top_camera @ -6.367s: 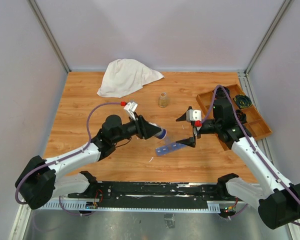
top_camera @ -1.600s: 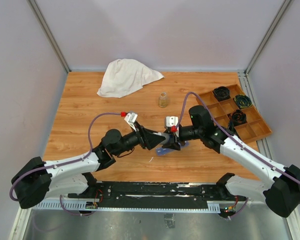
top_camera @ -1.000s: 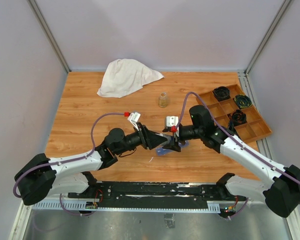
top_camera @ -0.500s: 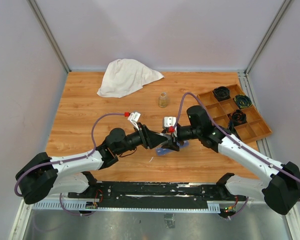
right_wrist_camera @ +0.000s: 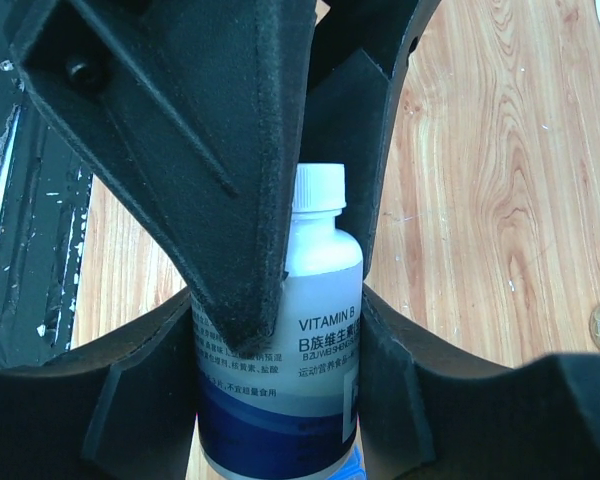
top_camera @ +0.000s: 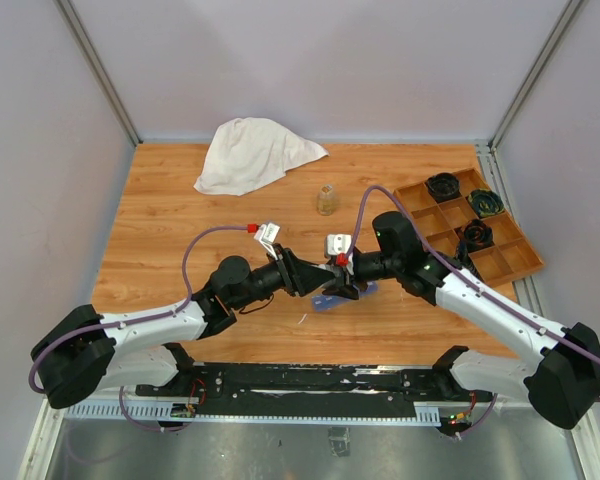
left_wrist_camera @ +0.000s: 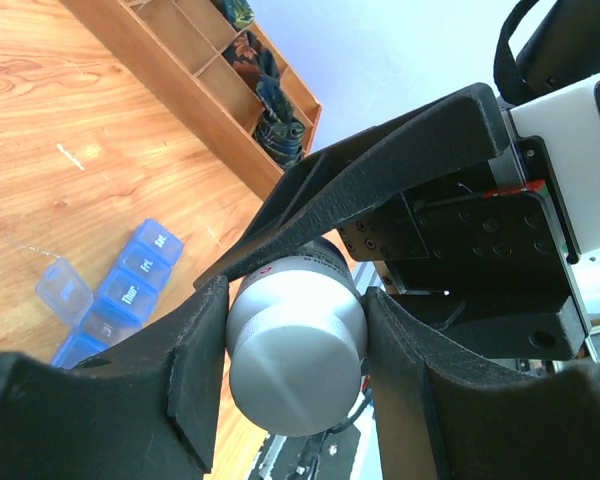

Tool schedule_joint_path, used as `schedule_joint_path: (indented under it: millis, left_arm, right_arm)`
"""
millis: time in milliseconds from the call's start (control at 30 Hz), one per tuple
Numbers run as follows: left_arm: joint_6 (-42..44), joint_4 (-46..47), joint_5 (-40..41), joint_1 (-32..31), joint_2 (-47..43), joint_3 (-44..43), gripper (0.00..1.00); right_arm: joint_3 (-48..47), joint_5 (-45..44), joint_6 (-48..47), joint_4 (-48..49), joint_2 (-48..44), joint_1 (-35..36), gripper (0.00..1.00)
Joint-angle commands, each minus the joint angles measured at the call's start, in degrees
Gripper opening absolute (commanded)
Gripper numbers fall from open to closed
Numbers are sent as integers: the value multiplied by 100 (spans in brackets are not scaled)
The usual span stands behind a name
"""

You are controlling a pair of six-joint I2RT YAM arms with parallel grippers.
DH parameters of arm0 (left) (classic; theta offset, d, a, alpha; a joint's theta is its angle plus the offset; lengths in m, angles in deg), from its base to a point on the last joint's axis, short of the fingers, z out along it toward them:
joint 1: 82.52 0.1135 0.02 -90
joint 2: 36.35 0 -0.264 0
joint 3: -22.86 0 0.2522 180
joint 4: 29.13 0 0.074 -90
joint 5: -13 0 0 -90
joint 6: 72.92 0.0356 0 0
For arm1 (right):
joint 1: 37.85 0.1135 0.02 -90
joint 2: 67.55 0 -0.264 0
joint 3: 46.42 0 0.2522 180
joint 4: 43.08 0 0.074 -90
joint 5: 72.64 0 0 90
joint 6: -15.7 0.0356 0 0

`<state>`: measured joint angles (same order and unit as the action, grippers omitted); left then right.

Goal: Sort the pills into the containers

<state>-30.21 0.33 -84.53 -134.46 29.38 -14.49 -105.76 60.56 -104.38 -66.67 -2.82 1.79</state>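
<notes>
A: What is each gripper holding?
B: The left gripper (left_wrist_camera: 295, 300) is clamping the bottle (right_wrist_camera: 320, 290) by its cap end. The right gripper (right_wrist_camera: 278, 300) is pressing both fingers against the labelled body, above the bench (top_camera: 180, 200).
A: And the pill organizer (left_wrist_camera: 125, 292)?
B: It is lying beneath them, toward the middle of the near edge, with a lid flipped open.

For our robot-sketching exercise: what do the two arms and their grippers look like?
Both the left arm and right arm have white shells, black joints and a purple cable. The left gripper and right gripper have black wedge-shaped fingers, beside white camera blocks with red connectors.
</notes>
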Motion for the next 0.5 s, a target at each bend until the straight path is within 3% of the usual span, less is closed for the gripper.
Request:
schedule_joint_path:
  millis: [0,67,167,233,467]
  left_arm:
    - [-41,319,-58,-70,-157,-134,11]
    - [-45,323,-61,-70,-202,-112,31]
    - [-65,310,-53,-70,-332,-64,60]
    - [-53,311,-56,-70,-457,-6,73]
    - [343,332,-39,-66,-1164,346,94]
  right_arm:
    - [-201,-66,-48,12,-29,70,17]
    - [-215,-66,-69,-33,-51,75,5]
    - [-242,-15,-80,-117,-69,72,2]
    - [-295,69,-93,-190,-83,70,1]
    - [-350,256,-236,-361,-102,-32,1]
